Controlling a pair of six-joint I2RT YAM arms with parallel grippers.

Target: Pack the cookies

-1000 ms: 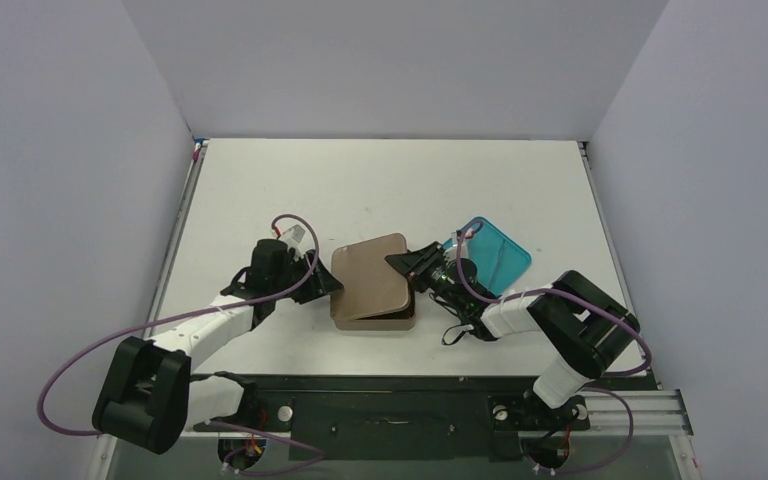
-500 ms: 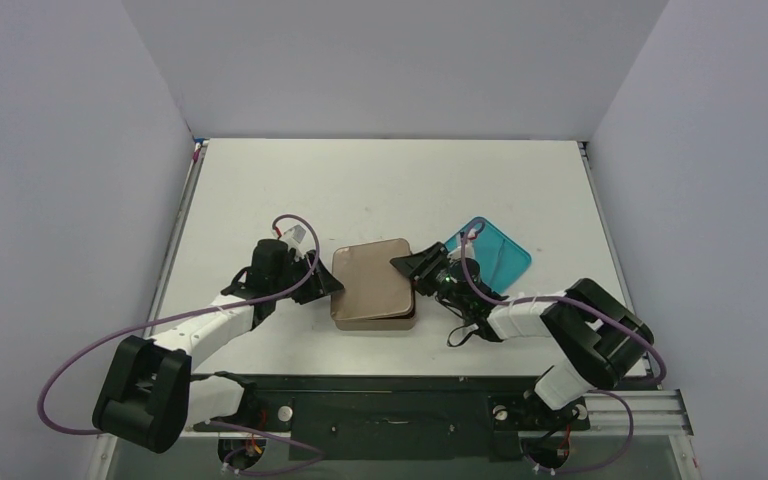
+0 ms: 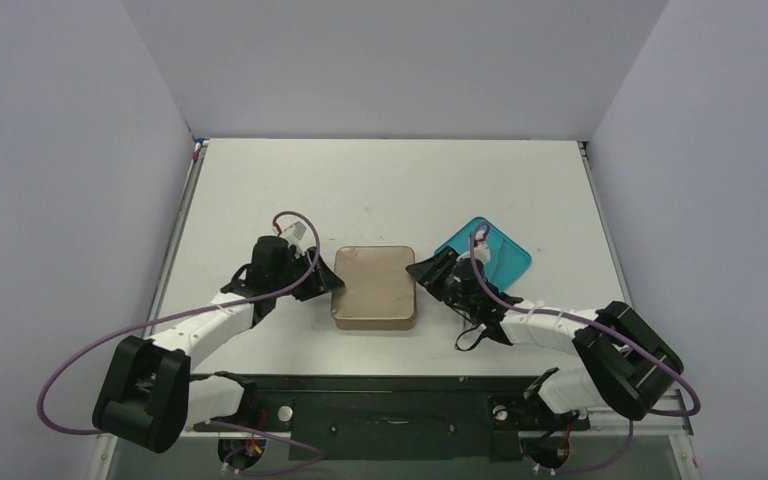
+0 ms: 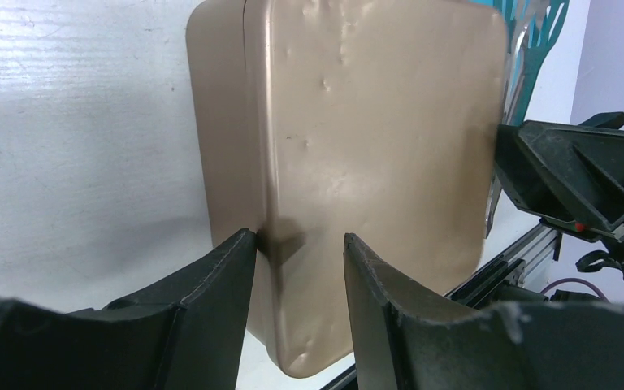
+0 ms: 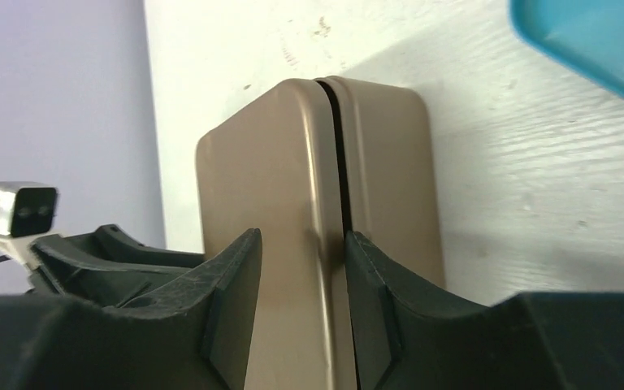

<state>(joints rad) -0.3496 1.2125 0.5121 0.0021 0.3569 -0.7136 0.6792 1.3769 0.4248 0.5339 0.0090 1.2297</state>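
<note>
A: Jaws of the left gripper (image 4: pixel 296 244) are held parted, with the near edge of the tin (image 4: pixel 357 146) between the tips and nothing clamped. The right gripper (image 5: pixel 301 240) is also parted, just off the opposite edge.
B: Changed?
A: The lid (image 5: pixel 260 171) was tilted up on the right gripper's side a second ago. It is now laid flat, and the right gripper has been backed off slightly. A thin dark seam is left at the rim. Packing is judged nearly done.
B: Cookies?
A: None can be seen, so their look can't be noted. They are presumed shut inside the tin, between both sets of jaws. None are seen on the visible part of the teal plate (image 5: pixel 593 41) beside the right jaws.
</note>
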